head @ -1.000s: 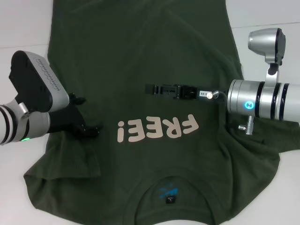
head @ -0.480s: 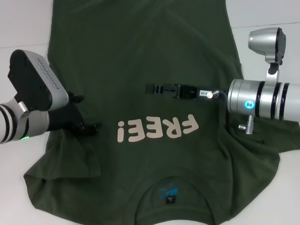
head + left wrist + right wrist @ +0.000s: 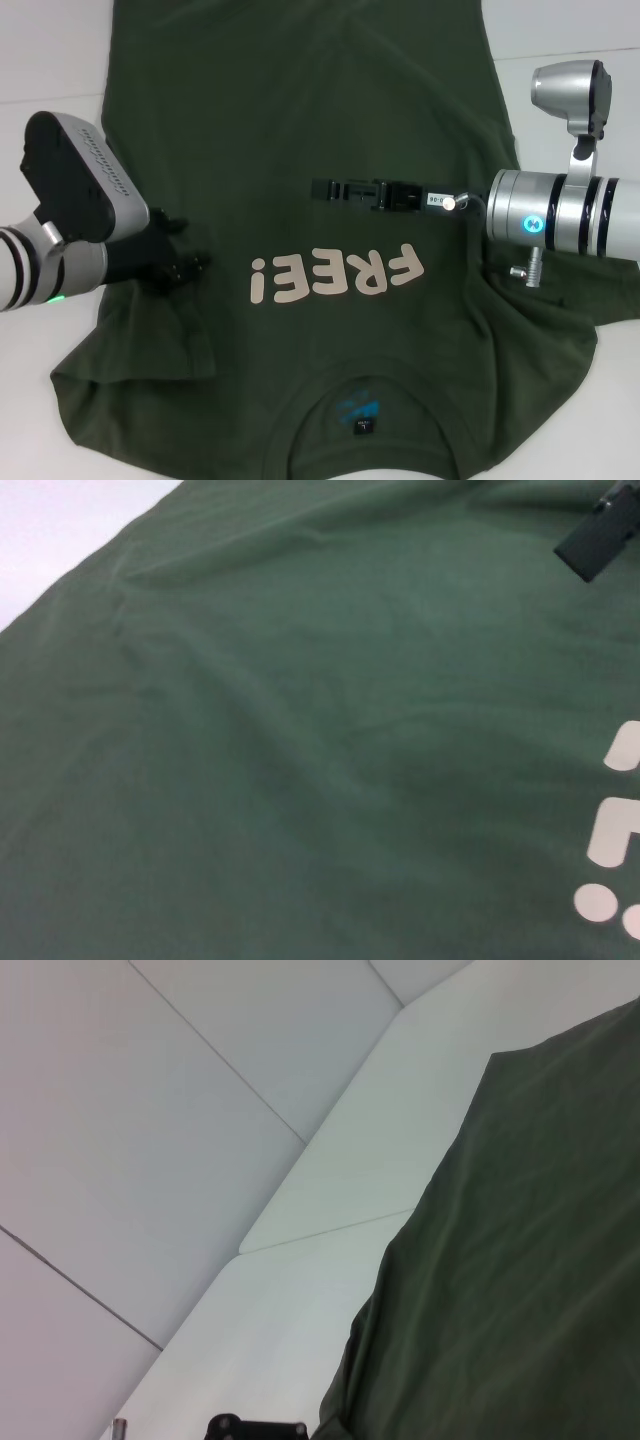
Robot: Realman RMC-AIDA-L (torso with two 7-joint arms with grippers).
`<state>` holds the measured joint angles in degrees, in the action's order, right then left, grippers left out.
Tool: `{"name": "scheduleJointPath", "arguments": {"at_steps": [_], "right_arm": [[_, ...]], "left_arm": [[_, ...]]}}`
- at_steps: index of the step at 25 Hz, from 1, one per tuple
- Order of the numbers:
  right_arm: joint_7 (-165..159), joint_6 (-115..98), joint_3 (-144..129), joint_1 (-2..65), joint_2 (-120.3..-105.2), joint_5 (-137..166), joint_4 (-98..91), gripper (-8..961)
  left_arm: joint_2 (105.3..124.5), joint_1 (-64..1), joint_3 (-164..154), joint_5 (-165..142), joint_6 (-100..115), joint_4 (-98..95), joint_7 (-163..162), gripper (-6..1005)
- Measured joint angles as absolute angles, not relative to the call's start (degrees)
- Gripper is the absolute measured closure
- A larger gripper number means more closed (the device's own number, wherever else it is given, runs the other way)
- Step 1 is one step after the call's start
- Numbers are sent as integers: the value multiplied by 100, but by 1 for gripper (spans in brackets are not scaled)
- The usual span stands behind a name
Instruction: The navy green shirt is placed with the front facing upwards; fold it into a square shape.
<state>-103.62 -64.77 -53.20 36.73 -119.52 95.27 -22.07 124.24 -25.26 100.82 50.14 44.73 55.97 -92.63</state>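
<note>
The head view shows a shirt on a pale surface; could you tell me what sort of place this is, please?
Probably a lab or test bench for cloth folding: a plain white table, pale panelled walls behind it, and only the navy green shirt spread out between the left gripper and right gripper.

white table [image 3: 50, 60] | pale panelled wall [image 3: 150, 1110] behind it

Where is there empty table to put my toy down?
Bare white table shows beside the dark olive-green cotton shirt at both far corners. The middle is crowded: left pincer and right pincer sit over the shirt.
</note>
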Motion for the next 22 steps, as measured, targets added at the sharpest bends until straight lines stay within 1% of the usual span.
{"name": "scheduleJointPath", "arguments": {"at_steps": [1,7,9,15,22], "right_arm": [[-10362,-6477,-5313,3674,-11952,9527,-2206,71],[-10362,-6483,-5270,3661,-11952,9527,-2206,71],[-10362,-6485,-5262,3648,-11952,9527,-2206,72],[-10332,-6487,-5197,3637,-11952,9527,-2206,71],[-10302,-6487,-5191,3638,-11952,9527,-2206,71]], "left_arm": [[12423,-2522,10057,5001,4472,5599,-9263,309],[12421,-2527,9997,4874,4530,5620,-9263,518],[12410,-2537,9976,4839,4558,5612,-9263,760],[12409,-2589,9964,4678,4664,5603,-9263,936],[12417,-2629,9983,4680,4712,5618,-9264,930]]}}
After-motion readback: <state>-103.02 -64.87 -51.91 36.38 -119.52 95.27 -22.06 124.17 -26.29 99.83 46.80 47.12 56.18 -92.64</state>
